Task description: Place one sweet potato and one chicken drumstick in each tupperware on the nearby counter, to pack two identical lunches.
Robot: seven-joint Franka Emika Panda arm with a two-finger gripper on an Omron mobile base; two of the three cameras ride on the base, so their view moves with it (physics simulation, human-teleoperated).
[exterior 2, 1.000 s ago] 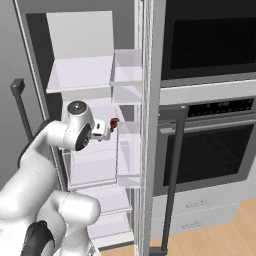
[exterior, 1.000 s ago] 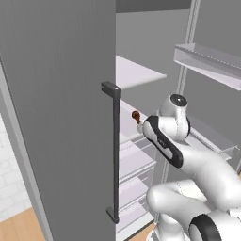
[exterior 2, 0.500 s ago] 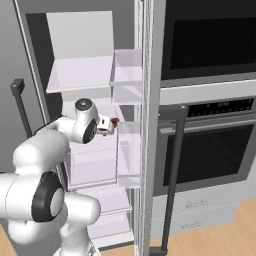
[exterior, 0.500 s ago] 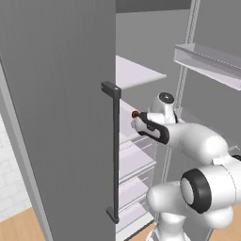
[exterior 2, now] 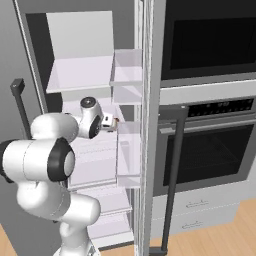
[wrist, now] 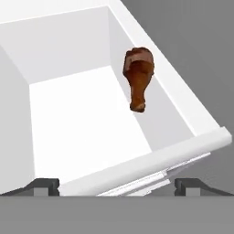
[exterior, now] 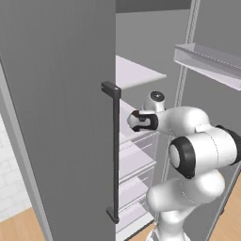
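— Chicken drumstick (wrist: 139, 77): where is it lying?

— On a shelf of the open fridge, above a white bin. In my hand view it lies flat on the shelf, bulbous end away from me, narrow end toward me.

— Are you holding it?

— No. My fingers (wrist: 117, 185) are spread wide with nothing between them. Their two dark tips sit just at the bin's near rim, one to each side, and the drumstick is well apart from both.

— Where is your hand in the room?

— In the left base view my arm (exterior: 197, 150) reaches forward into the fridge, past the edge of the grey door (exterior: 56, 117) with its dark vertical handle (exterior: 114, 150). In the right base view my hand is at mid height in the fridge, beside the clear door shelves (exterior 2: 127, 70), and a small red-brown bit of the drumstick shows just right of the fingers (exterior 2: 111, 123).

— What is to the right of the fridge?

— A built-in oven (exterior 2: 210, 150) with a dark glass front, and a long dark bar handle (exterior 2: 172, 175) standing upright before it. Pale drawers sit beneath, above a wooden floor (exterior 2: 225, 235).
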